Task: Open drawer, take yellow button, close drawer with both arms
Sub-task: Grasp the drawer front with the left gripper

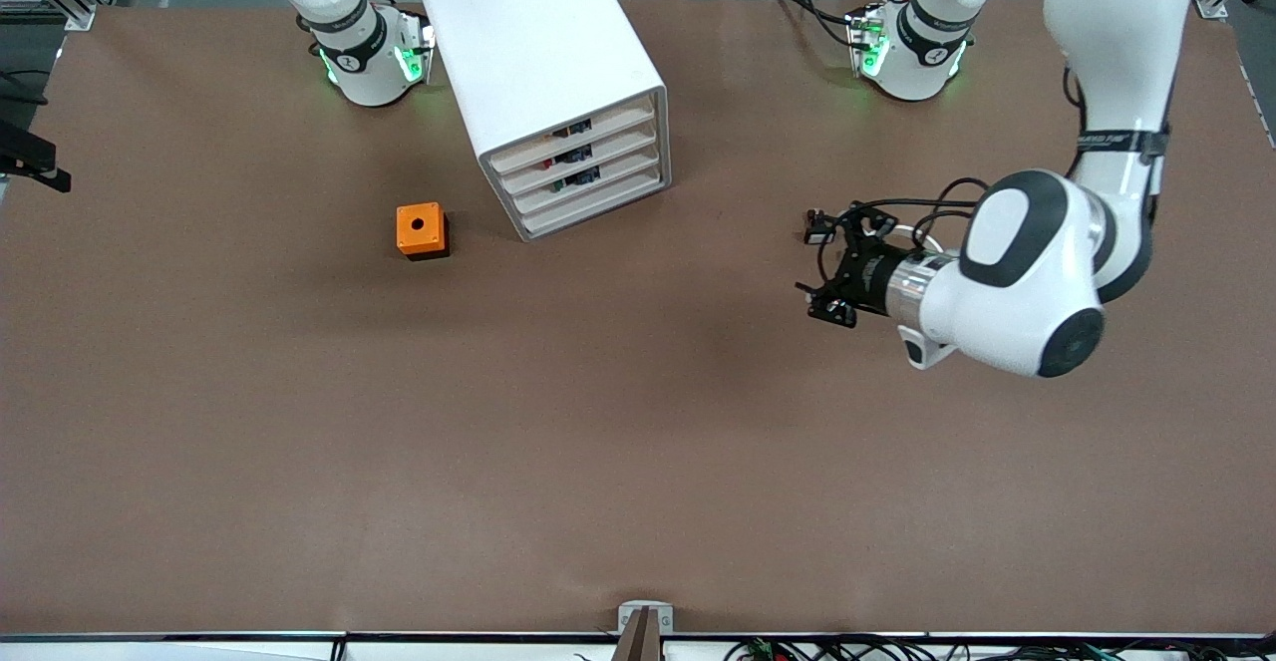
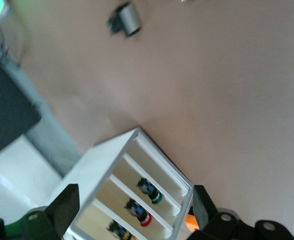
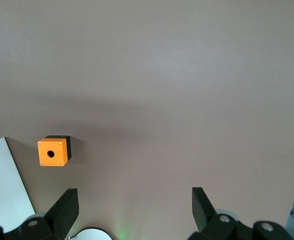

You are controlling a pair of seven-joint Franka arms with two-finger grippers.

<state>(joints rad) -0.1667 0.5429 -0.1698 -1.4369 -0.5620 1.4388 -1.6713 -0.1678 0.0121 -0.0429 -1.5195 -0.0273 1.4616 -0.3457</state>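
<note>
The white cabinet (image 1: 543,53) stands near the robots' bases, with all four drawers shut. The top drawer (image 1: 610,124) holds the orange-yellow button (image 1: 570,130). My left gripper (image 1: 812,268) is open and empty. It hangs tilted over the table toward the left arm's end and points at the drawer fronts, well apart from them. The left wrist view shows the open gripper (image 2: 134,210), the top drawer (image 2: 92,222) and the yellow button (image 2: 118,231) at the picture's edge. My right gripper (image 3: 134,207) is open and empty, high up to the side of its own base, and is only partly in the front view.
An orange cube box with a hole (image 1: 422,230) sits on the table beside the cabinet, toward the right arm's end; it also shows in the right wrist view (image 3: 53,152). The second and third drawers hold red (image 2: 140,214) and green (image 2: 151,191) buttons. A grey mount (image 1: 645,623) sits at the table's near edge.
</note>
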